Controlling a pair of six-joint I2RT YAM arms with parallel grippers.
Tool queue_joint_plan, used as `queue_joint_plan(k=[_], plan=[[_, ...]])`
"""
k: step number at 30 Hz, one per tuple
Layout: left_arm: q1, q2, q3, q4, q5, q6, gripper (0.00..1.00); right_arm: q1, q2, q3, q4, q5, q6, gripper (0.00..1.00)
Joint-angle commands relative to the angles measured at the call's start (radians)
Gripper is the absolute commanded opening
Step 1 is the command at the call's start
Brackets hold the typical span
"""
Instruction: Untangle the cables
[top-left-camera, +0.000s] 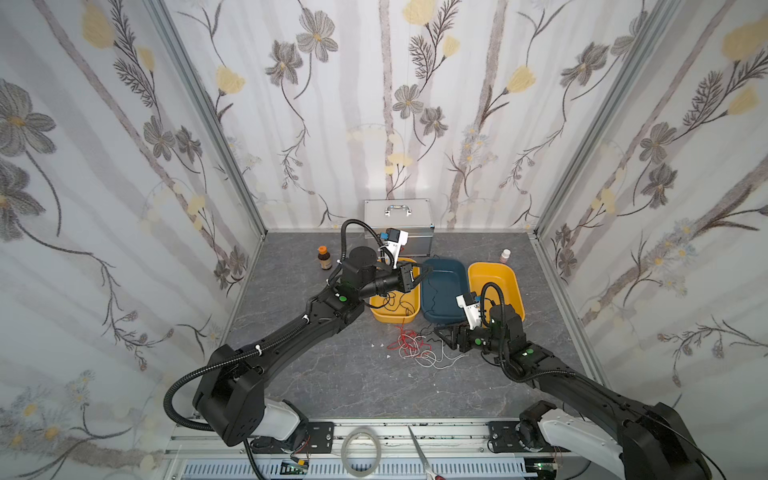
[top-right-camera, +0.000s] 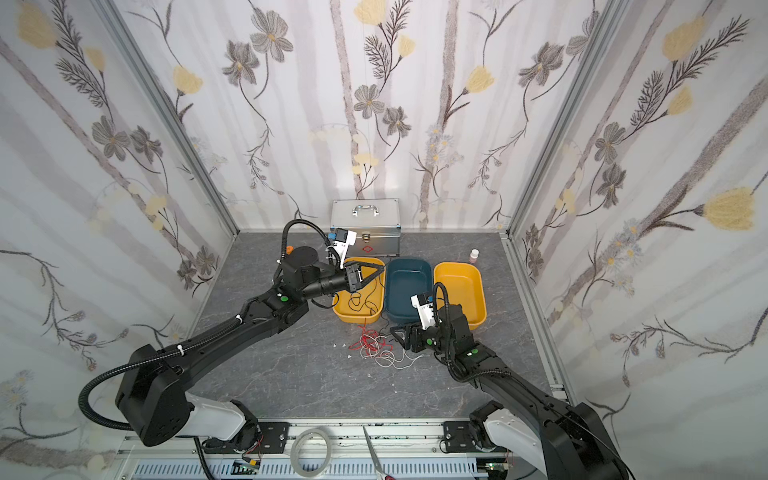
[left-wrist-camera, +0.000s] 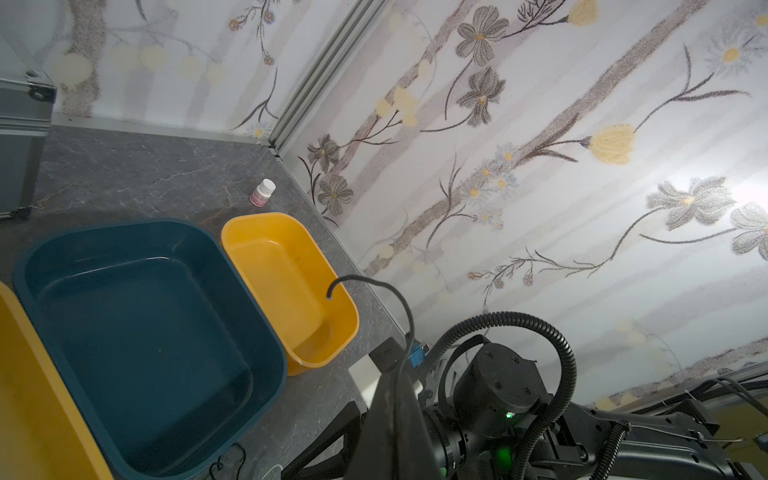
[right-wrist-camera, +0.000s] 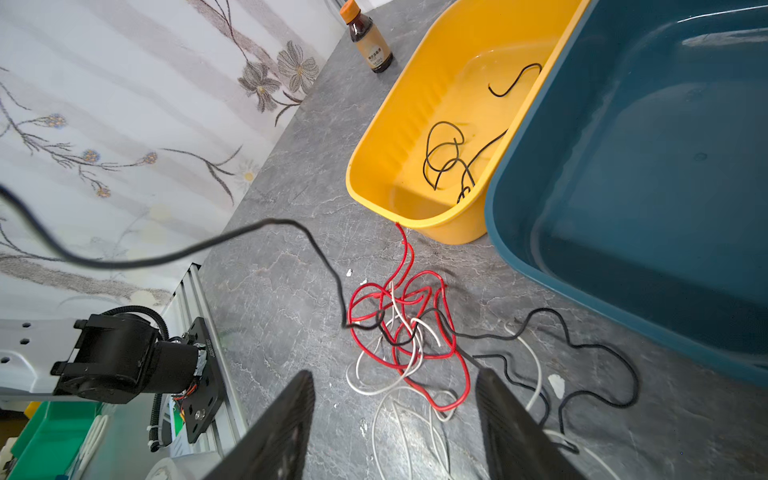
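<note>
Now: left gripper closed, pinching black cable above right edge of left yellow bin; black coils lie in that bin. Right gripper fingers apart, low over tangle. Red cable and white cable knotted with black on table, just near of bin.

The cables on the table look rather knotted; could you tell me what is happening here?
The left gripper is shut on the black cable, holding a stretch of it up by the blue bin. It runs down into the knot of red cable and white cable on the table. The right gripper is open, low at that knot, holding nothing.
</note>
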Motion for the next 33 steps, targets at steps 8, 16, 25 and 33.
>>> queue_joint_plan(k=[8, 16, 25, 33], plan=[[0.007, -0.047, 0.044, -0.079, -0.034, 0.062, 0.00, 0.054, 0.227, 0.037, 0.315, -0.066, 0.035, 0.60], [0.017, -0.080, 0.042, -0.100, -0.049, 0.078, 0.00, 0.098, 0.377, 0.044, 0.414, -0.075, 0.067, 0.47], [0.021, -0.103, 0.021, -0.102, -0.054, 0.081, 0.00, 0.099, 0.494, 0.045, 0.549, -0.086, 0.137, 0.19], [0.036, -0.136, -0.022, -0.103, -0.076, 0.081, 0.00, 0.099, 0.334, 0.051, 0.394, -0.032, 0.078, 0.01]])
